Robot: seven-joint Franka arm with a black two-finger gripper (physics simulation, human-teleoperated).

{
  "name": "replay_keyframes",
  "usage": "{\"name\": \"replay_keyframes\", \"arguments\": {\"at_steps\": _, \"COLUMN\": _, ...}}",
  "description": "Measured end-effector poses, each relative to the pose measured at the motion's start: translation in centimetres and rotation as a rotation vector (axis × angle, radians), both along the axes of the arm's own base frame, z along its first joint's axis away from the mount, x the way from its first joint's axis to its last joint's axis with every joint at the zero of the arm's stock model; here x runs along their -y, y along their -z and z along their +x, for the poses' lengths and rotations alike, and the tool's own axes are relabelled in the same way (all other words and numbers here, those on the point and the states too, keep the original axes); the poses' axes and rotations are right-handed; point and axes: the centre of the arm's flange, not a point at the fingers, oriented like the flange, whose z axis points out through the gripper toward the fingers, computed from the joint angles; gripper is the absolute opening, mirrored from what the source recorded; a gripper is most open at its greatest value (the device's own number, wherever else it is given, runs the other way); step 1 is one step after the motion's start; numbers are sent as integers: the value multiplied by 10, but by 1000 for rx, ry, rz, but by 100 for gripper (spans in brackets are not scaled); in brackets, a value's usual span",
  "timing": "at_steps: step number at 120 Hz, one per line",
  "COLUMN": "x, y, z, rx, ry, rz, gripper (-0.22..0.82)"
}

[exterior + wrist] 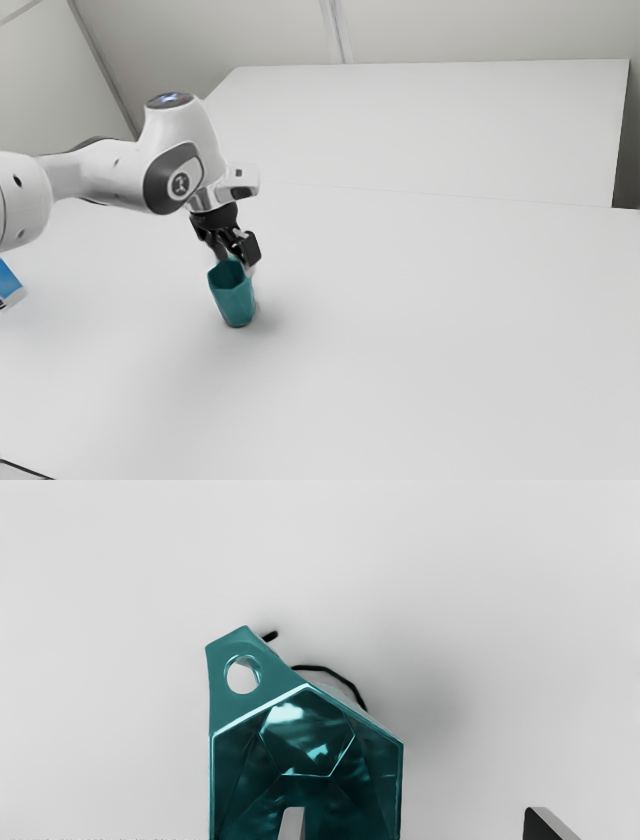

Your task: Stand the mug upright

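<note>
My arm point(100, 172) bends down from the exterior view's left, my end effector point(239, 262) above the desk point(430, 340), fingers point(292, 825) apart, one over the mouth of one mug point(233, 300), mouth-up on the desk. I count one blue-and-white object point(8, 285).

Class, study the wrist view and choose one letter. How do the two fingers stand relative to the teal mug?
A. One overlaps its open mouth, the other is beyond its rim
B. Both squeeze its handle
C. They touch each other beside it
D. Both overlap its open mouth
A: one finger overlaps the mouth of the mug, while the other finger stands apart, beyond the rim.
</note>
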Motion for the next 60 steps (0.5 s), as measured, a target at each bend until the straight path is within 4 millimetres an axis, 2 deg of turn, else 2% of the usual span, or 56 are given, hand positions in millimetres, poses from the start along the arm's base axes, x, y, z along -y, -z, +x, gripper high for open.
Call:
{"name": "replay_keyframes", "arguments": {"at_steps": 17, "x": 19, "y": -74, "z": 17, "rx": 69, "ry": 13, "rz": -1, "gripper": 54}}
{"name": "replay_keyframes", "arguments": {"at_steps": 38, "x": 47, "y": -154, "z": 26, "rx": 122, "ry": 24, "rz": -16, "gripper": 57}}
{"name": "replay_keyframes", "arguments": {"at_steps": 60, "x": 69, "y": -216, "z": 18, "rx": 121, "ry": 29, "rz": -24, "gripper": 59}}
